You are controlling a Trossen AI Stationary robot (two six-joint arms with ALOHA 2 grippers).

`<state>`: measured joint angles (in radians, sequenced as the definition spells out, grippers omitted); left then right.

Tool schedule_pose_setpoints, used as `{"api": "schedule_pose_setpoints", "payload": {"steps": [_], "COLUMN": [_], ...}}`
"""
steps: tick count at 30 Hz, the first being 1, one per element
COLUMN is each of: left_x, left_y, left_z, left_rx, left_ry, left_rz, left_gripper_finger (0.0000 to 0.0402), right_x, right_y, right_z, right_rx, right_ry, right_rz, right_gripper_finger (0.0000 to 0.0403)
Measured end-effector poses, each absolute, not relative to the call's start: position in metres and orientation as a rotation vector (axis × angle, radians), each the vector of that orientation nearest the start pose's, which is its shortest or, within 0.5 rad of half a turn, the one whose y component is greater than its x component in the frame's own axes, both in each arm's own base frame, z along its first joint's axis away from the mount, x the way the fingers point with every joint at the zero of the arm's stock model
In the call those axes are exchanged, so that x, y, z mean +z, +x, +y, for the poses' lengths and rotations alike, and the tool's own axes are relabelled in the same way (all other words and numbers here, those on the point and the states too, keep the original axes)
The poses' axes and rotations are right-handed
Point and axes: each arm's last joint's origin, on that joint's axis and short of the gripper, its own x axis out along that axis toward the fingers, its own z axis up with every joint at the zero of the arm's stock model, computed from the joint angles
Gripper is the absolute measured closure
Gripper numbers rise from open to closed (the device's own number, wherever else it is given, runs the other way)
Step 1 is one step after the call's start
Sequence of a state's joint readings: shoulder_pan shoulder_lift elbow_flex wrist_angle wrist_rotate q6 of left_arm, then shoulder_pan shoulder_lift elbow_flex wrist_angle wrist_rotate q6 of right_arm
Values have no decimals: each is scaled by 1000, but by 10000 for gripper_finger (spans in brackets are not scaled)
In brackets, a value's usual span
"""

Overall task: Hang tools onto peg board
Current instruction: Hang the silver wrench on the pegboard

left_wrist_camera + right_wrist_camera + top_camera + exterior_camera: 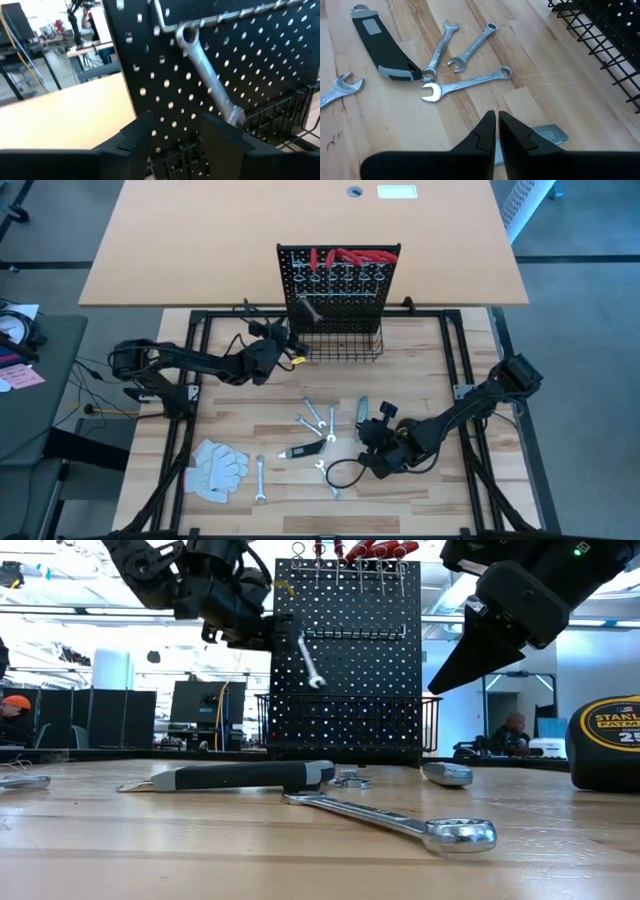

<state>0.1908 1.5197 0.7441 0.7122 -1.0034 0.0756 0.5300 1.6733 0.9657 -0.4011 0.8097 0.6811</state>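
With my left gripper (172, 135) parted and empty just in front of the peg board (340, 285), a silver wrench (210, 80) hangs tilted from a hook there, red-handled tools (350, 256) line the top row, and I can't tell what lies in its wire basket (340, 345). My right gripper (496, 131) hovers pinched shut, empty, over the tabletop (420, 500), where I count three wrenches (465, 52) clustered beside a black-handled tool (382, 47), plus white gloves (215, 468).

Six wrenches (316, 413), two gloves (217, 468)

Peg board (338, 285) behind table (420, 490), wrench (309, 660) hanging on it, gloves (216, 469) front-left
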Motion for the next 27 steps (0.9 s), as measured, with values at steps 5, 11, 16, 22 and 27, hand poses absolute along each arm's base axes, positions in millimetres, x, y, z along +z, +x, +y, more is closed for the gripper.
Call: {"api": "schedule_pose_setpoints", "payload": {"steps": [5, 11, 16, 22, 27], "left_x": [257, 270, 256, 220, 186], "left_y": [282, 250, 218, 200, 203], "left_z": [59, 3, -49, -92, -104], "left_rx": [1115, 888, 676, 572, 634], "left_ry": [187, 303, 283, 161, 188], "left_rz": [175, 347, 477, 498, 499], "left_gripper_finger": [229, 230, 238, 246, 249], "right_x": [174, 175, 171, 166, 149], "right_y": [279, 277, 284, 306, 331], "right_z": [141, 148, 156, 131, 106], "right_rx": [-512, -476, -278, -200, -252], "right_ry": [-58, -54, -25, 120, 159], "right_rz": [722, 701, 653, 545, 529], "right_gripper_finger": [374, 374, 372, 315, 230]}}
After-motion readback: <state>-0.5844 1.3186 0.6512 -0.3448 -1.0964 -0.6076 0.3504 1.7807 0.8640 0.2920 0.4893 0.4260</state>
